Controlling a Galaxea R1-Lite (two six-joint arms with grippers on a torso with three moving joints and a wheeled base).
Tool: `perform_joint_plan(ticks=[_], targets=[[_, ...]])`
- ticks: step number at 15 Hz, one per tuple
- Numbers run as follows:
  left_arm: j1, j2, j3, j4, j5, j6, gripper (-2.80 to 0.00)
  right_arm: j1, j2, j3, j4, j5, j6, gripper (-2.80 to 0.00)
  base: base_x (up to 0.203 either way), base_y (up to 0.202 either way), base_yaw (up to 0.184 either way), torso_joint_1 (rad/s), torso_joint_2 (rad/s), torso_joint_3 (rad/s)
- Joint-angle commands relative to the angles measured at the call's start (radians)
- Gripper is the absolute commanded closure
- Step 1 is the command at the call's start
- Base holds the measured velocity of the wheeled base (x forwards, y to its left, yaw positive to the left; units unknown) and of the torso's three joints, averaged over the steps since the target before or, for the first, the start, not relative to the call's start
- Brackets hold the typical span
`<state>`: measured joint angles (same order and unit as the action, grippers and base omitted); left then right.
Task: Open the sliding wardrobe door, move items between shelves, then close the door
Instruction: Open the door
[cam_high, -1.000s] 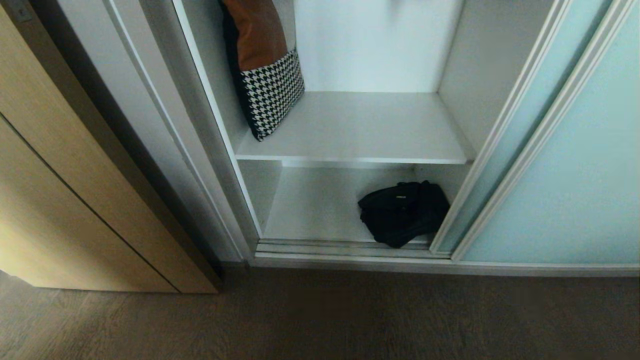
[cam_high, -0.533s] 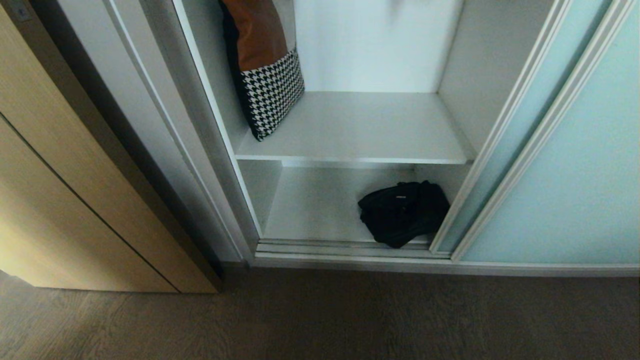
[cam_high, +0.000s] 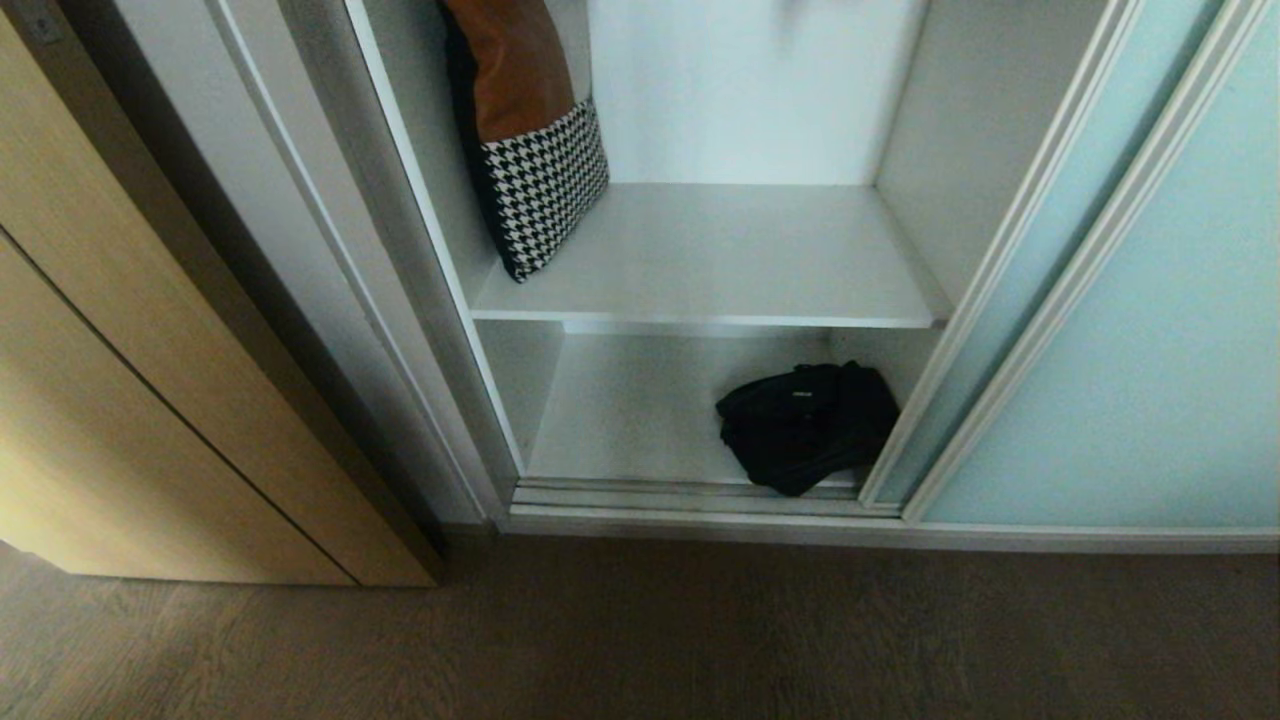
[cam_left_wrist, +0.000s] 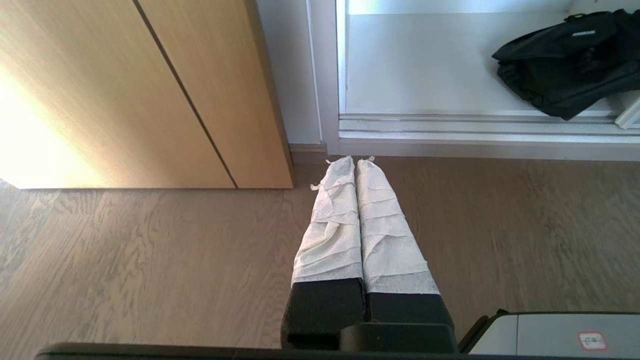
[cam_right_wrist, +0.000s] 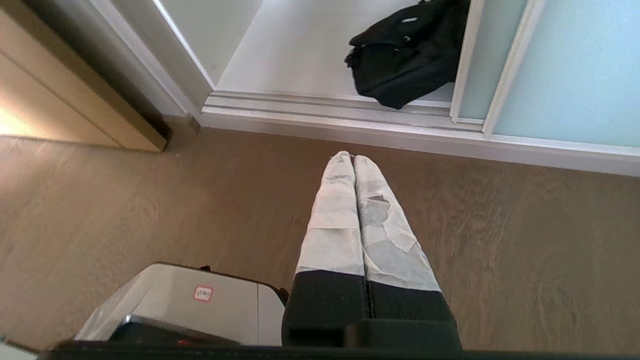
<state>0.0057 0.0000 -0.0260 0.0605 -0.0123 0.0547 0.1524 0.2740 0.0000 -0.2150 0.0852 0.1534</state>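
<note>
Frosted glass door (cam_high: 1150, 330) framed in silver metal; matt shelves (cam_high: 720, 250); soft black fabric bag (cam_high: 805, 425); grained wood floor (cam_high: 640, 640); gripper fingers (cam_left_wrist: 340, 220) wrapped in crinkled white cloth.

bag (cam_high: 806, 425): showing black with white lettering
door (cam_high: 1150, 330): showing pale aqua
cushion (cam_high: 530, 130): showing orange over black-and-white houndstooth
shelves (cam_high: 720, 260): showing grey-white

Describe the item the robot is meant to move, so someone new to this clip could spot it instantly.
Look into the open wardrobe, left of the sliding wardrobe door of frosted aqua glass. On the lower shelf, at its front right corner beside the door frame, lies the black bag. It is soft, lumpy and all black, unlike the orange-and-houndstooth cushion on the shelf above.
</note>
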Motion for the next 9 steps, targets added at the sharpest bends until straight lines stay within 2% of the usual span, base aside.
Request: perform_joint_plan(ticks=[1,3,6,8,9], targets=[[0.0,0.002,0.0,0.0,0.0,0.001,0.0,0.065,0.003,0.002,-0.002,-0.014,0.001,0.0,0.0,0.0,0.0,0.0,0.0,0.0],[0.0,0.002,0.0,-0.001,0.0,0.001,0.0,0.078,-0.003,0.001,-0.011,-0.035,0.001,0.0,0.0,0.0,0.0,0.0,0.0,0.0],[0.0,0.002,0.0,0.001,0.0,0.001,0.0,-0.065,-0.005,0.001,-0.031,-0.002,-0.015,0.0,0.0,0.0,0.0,0.0,0.0,0.0],[0.0,0.002,0.0,0.001,0.0,0.002,0.0,-0.141,-0.075,0.002,0.025,0.022,-0.064,0.0,0.0,0.0,0.0,0.0,0.0,0.0],[0.0,0.002,0.0,0.001,0.0,0.002,0.0,-0.15,-0.124,-0.001,0.078,0.02,-0.114,0.0,0.0,0.0,0.0,0.0,0.0,0.0]])
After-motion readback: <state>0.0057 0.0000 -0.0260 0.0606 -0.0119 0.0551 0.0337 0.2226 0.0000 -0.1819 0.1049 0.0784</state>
